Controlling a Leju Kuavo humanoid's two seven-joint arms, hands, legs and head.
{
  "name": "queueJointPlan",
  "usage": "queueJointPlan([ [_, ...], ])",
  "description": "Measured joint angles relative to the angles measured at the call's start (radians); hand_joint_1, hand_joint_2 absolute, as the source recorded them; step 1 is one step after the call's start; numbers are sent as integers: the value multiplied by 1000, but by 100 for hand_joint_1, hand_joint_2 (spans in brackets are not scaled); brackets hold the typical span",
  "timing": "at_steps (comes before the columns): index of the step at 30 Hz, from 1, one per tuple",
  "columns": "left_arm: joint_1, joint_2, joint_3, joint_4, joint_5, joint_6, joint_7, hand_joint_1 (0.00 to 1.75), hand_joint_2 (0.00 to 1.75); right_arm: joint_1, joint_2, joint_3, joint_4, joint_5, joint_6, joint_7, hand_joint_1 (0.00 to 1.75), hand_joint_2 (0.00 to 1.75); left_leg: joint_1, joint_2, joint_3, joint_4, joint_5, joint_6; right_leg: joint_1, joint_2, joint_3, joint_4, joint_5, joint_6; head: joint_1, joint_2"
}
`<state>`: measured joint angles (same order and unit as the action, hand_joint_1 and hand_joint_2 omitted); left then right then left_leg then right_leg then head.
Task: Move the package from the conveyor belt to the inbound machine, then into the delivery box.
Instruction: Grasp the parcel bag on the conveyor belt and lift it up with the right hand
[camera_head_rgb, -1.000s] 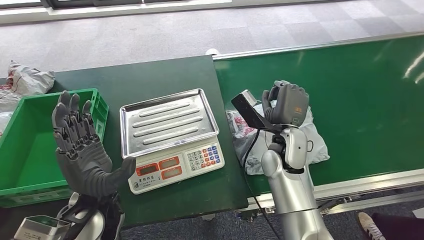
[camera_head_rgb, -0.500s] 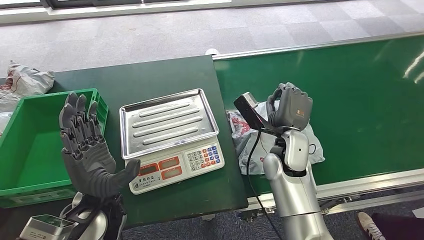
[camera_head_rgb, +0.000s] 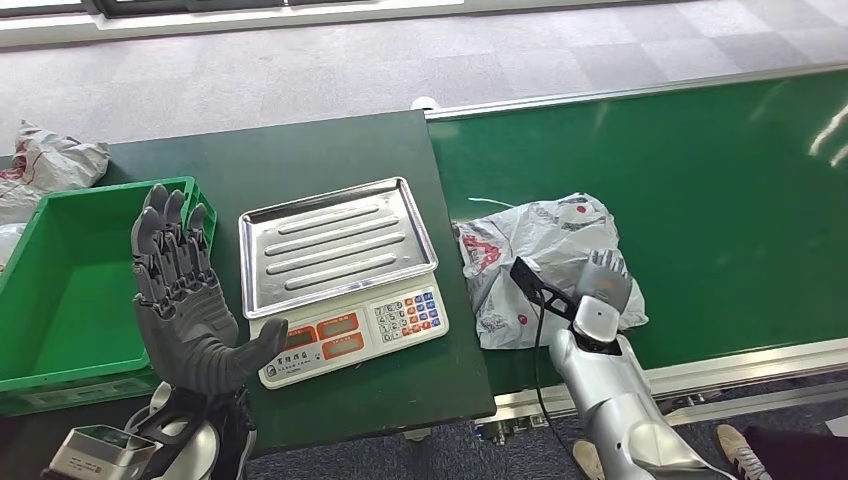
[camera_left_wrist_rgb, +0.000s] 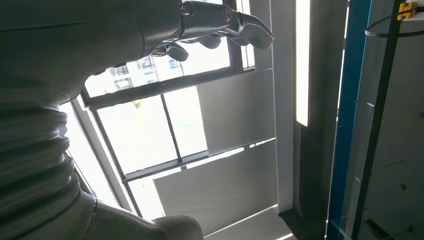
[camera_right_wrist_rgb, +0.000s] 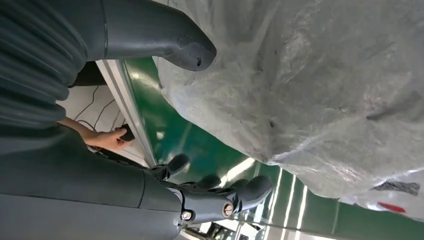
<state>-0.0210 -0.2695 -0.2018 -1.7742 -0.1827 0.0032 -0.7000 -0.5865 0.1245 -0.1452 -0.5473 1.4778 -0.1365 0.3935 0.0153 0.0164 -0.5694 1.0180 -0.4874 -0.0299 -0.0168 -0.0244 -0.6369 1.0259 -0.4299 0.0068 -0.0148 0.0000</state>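
The package (camera_head_rgb: 540, 245), a crumpled white plastic bag with red print, lies on the green conveyor belt (camera_head_rgb: 720, 190) close to its left end. My right hand (camera_head_rgb: 605, 278) is low at the package's near edge, with its fingers apart. In the right wrist view the thumb (camera_right_wrist_rgb: 167, 37) lies against the package (camera_right_wrist_rgb: 310, 85) and the fingers (camera_right_wrist_rgb: 225, 197) hover over the belt, gripping nothing. My left hand (camera_head_rgb: 180, 290) is raised with fingers spread and empty, in front of the green delivery box (camera_head_rgb: 60, 290). The left wrist view shows the same fingers (camera_left_wrist_rgb: 225, 22) held apart.
The inbound machine, a scale with a steel tray (camera_head_rgb: 335, 240) and keypad, stands on the dark table (camera_head_rgb: 300, 150) between box and belt. More bags (camera_head_rgb: 50, 160) lie far left. A person's shoe (camera_head_rgb: 740, 450) is at bottom right; a person's hand (camera_right_wrist_rgb: 107, 139) shows beside the belt frame.
My right hand has dropped from above the package down to its near edge, uncovering the bag. My left hand has drifted slightly right, still raised and spread.
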Motion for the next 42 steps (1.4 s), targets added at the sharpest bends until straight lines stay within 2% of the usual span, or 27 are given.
queueJointPlan([
  [5, -1, -1, 0, 0, 1, 0, 0, 0, 175, -51, -6, -32, 90, 2, -56, 10, 0, 175, 0, 0, 0, 0, 0, 0, 0, 0, 0, 0, 0, 0, 0, 0],
  [10, -1, -5, -1, -7, 4, -4, 6, 0, 175, -84, -6, -41, 146, 30, -168, 6, 0, 175, 0, 0, 0, 0, 0, 0, 0, 0, 0, 0, 0, 0, 0, 0],
  [13, -1, -6, -3, -14, 3, -7, 10, 0, 175, -102, -3, -41, 174, 47, -171, -4, 0, 175, 0, 0, 0, 0, 0, 0, 0, 0, 0, 0, 0, 0, 0, 0],
  [16, -1, -6, -3, -14, 2, -10, 11, 0, 175, -112, 2, -41, 194, 51, -134, -20, 0, 175, 0, 0, 0, 0, 0, 0, 0, 0, 0, 0, 0, 0, 0, 0],
  [21, -1, -6, -3, -11, -4, -41, 3, 0, 175, -118, 12, -43, 218, 22, 43, -130, 0, 175, 0, 0, 0, 0, 0, 0, 0, 0, 0, 0, 0, 0, 0, 0],
  [25, -2, -6, -3, -4, -12, -60, -1, 0, 175, -120, 26, -49, 232, 12, 125, -191, 0, 175, 0, 0, 0, 0, 0, 0, 0, 0, 0, 0, 0, 0, 0, 0],
  [35, -4, -2, -4, 11, -14, -67, -1, 0, 175, -121, 57, -50, 251, 7, 193, -255, 0, 175, 0, 1, 0, 0, 0, 0, 0, 1, 0, 0, 0, 0, 0, 0],
  [37, -7, 1, -5, 14, -10, -60, -1, 0, 175, -123, 61, -54, 253, -19, 242, -332, 0, 175, 0, 1, 0, 0, 0, 0, 0, 1, 0, 0, 0, 0, 0, 0],
  [40, -17, 8, -12, 20, -2, -53, -1, 0, 175, -125, 68, -65, 254, -68, 337, -500, 0, 175, 0, 1, 1, 0, 0, 0, 0, 1, 0, 0, 0, 0, 0, 0],
  [42, -23, 15, -19, 25, 2, -48, -2, 0, 175, -127, 72, -68, 256, -83, 365, -570, 0, 175, 0, 2, 1, 0, 0, 0, 0, 2, 0, 0, 0, 0, 0, 0],
])
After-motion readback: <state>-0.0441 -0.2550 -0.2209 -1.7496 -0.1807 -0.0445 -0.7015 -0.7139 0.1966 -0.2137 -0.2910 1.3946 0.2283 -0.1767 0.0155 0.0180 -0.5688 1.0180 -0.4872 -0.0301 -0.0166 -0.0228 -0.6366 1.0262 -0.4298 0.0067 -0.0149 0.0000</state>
